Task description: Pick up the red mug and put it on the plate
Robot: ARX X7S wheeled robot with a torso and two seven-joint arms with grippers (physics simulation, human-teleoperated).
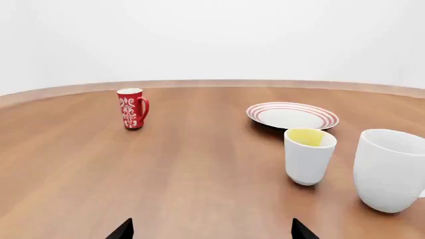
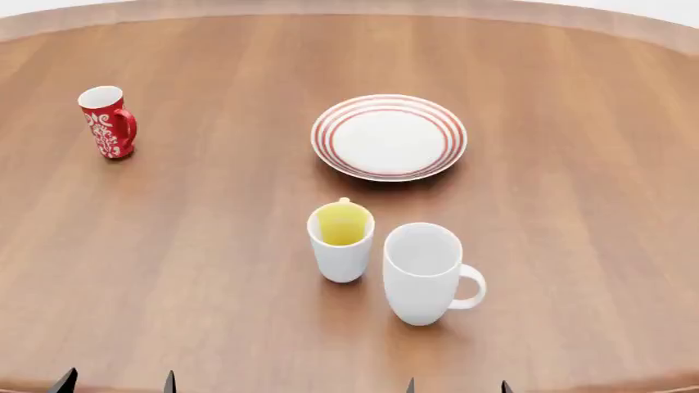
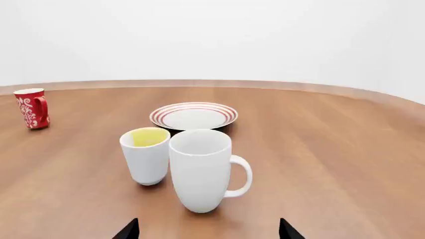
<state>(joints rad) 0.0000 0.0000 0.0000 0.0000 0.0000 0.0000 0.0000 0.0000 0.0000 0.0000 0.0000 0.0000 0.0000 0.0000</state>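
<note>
- Reaching had not begun: the red mug (image 2: 107, 121) stood upright and untouched on the tabletop (image 2: 196, 246), at the far left in the head view, its handle turned toward the plate (image 2: 389, 137).
- Plate and red mug stood well apart, and the plate lay bare.
- Nearer the robot, the yellow-lined white mug (image 2: 340, 241) and the larger white mug (image 2: 425, 273) stood just beside each other, in front of the plate.
- Only the fingertips of the left end effector (image 1: 210, 230) and the right end effector (image 3: 207, 229) showed; both sets stood spread wide, holding nothing.
- As a judgement, the left arm sat closer to the red mug, so the next move called for sending it forward and leftward, clear of the white mugs.
</note>
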